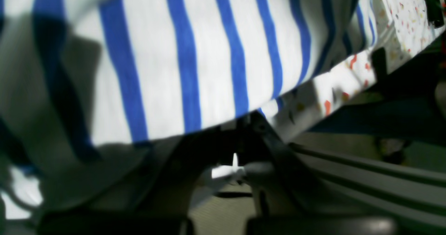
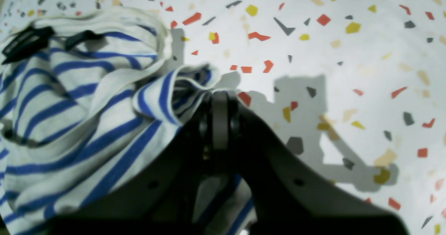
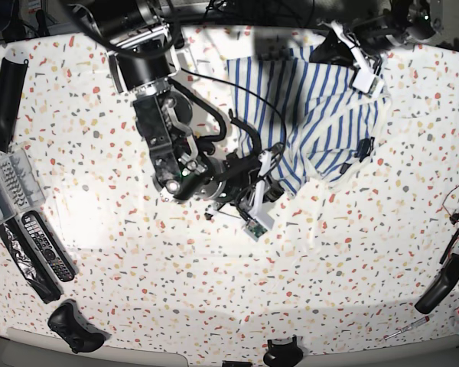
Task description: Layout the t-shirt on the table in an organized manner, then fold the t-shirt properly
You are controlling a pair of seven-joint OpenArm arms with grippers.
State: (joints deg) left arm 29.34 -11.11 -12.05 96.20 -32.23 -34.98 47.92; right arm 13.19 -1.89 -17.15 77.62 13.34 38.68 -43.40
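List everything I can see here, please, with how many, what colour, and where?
t-shirt: one, white with blue stripes, crumpled at the table's far middle.
table: one, white with coloured speckles, under everything.
remote controls: two, black, near the left edge.
game controller: one, black, near left corner.
clear tray: one, left edge.
long black pad: one, far left.
right gripper: one, black, shut on the t-shirt's edge.
left gripper: one, at the shirt's far corner, shut on the t-shirt.
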